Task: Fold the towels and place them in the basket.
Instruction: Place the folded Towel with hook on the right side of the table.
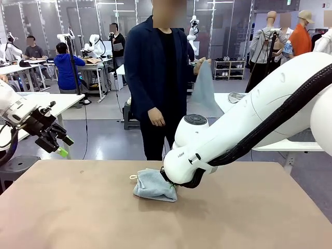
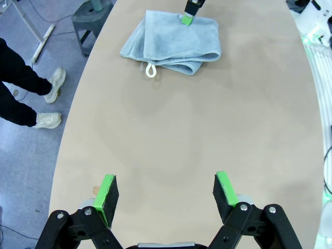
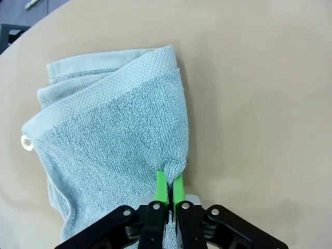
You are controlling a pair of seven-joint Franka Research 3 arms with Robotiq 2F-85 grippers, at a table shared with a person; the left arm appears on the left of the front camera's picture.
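Pinching a small tuft of the folded towel (image 3: 114, 135), right hand (image 3: 170, 179) clamped; left hand (image 2: 166, 192) apart. Lifting may shed the tuft or unfold the layers.

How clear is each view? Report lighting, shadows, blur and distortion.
Front view: even overhead light, soft shadow under the towel, foreground sharp. Left wrist view: wide-angle lens bows the table edges; the open left claw is crisp. Right wrist view: terry weave sharp, no glare, right claw shut on the towel.
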